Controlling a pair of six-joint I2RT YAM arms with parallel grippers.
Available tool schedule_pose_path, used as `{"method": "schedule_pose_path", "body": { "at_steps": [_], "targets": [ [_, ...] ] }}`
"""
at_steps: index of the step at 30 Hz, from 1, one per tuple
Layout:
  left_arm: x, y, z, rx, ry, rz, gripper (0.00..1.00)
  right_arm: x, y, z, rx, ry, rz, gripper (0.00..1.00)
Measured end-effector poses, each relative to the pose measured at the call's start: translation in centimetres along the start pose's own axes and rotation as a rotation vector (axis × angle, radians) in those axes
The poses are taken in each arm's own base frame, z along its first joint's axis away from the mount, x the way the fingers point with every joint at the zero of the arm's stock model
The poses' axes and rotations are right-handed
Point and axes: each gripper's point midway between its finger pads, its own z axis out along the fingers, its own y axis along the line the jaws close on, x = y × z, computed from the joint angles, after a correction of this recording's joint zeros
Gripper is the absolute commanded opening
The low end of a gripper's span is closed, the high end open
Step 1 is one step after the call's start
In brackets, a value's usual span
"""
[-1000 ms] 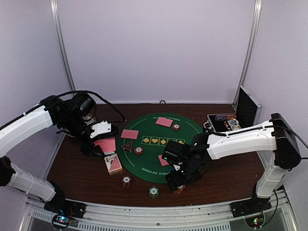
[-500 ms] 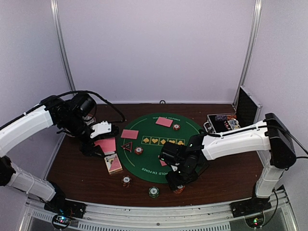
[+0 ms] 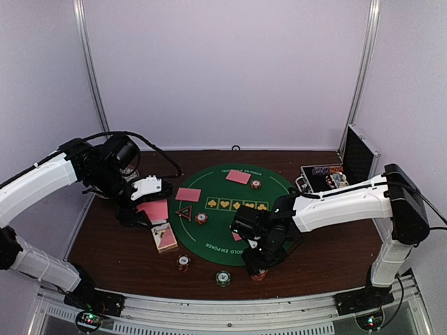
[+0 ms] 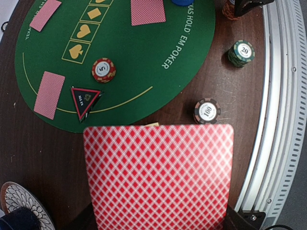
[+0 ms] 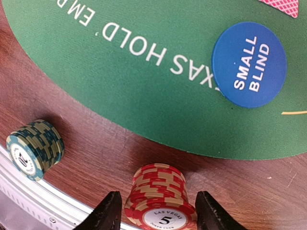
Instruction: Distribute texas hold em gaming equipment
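Roughly midway, I'd say: three face-down pink-backed cards (image 4: 49, 94) and a red 5 chip (image 4: 103, 70) lie on the green felt mat (image 4: 144, 57). A 100 chip stack (image 4: 206, 110) and a green 20 stack (image 4: 241, 52) sit on the bare tabletop (image 4: 29, 158) off its near edge. The left end effector (image 3: 136, 209) is clamped on a deck of pink-backed cards (image 4: 158, 177) just off the mat's left side. The right end effector (image 5: 157, 213) stands half-wide astride a red 5 stack (image 5: 160, 194) on the tabletop, pinching or not I can't tell; the spare deck (image 3: 164, 237) and open case (image 3: 328, 178) suggest more to hand out.
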Motion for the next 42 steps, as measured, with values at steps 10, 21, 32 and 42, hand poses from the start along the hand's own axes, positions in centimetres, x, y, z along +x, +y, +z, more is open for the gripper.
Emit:
{"method": "schedule_pose_path", "body": {
  "at_steps": [10, 21, 32, 42],
  "targets": [
    [0.0, 0.0, 0.0, 0.000, 0.000, 0.000, 0.00, 0.0, 0.0, 0.0, -0.002, 0.002, 0.002, 0.32],
    [0.0, 0.0, 0.0, 0.000, 0.000, 0.000, 0.00, 0.4, -0.4, -0.5, 0.017, 0.025, 0.001, 0.20],
    [-0.1, 0.0, -0.1, 0.002, -0.004, 0.000, 0.00, -4.2, -4.2, -6.2, -0.008, -0.090, 0.104, 0.19],
    [-0.1, 0.0, -0.1, 0.002, -0.003, 0.000, 0.00, -7.7, -11.0, -4.9, 0.053, -0.102, 0.233, 0.19]
  ]
}}
